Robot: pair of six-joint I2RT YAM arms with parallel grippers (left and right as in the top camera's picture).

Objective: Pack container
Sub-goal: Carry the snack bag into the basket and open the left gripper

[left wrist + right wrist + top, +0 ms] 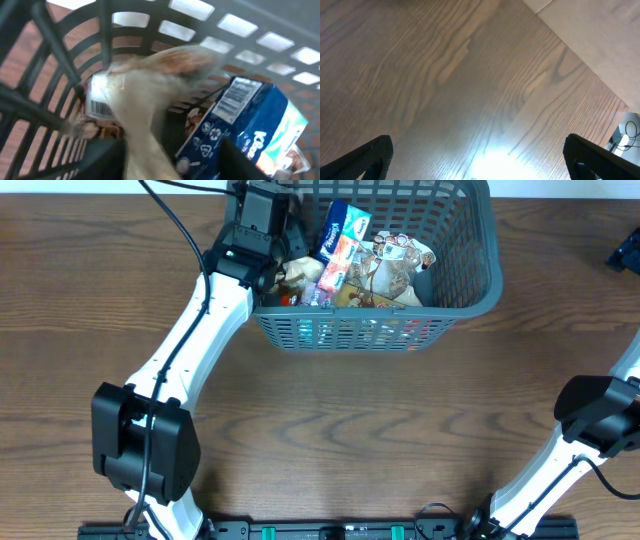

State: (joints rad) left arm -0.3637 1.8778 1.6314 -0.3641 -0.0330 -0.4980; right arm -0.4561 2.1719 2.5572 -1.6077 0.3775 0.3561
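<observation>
Wood-grain table (330, 410) is topped at twelve o'clock by the container (470, 300), where the left gripper (172, 162) is spread beside a blurred packet (145, 100), while the right gripper (477, 155) is spread above the tabletop.

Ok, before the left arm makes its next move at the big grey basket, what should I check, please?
1. Left gripper inside the dark grey lattice-sided plastic basket: ok, it is at the left end.
2. Grip on the pale crinkled packet with a barcode: none, the left gripper is opening.
3. Free space around that packet: not ok, the blue printed packet is close beside it.
4. Right gripper out of the way: ok, open above the bare brown wooden table.
5. Basket upright on the table: ok.
</observation>
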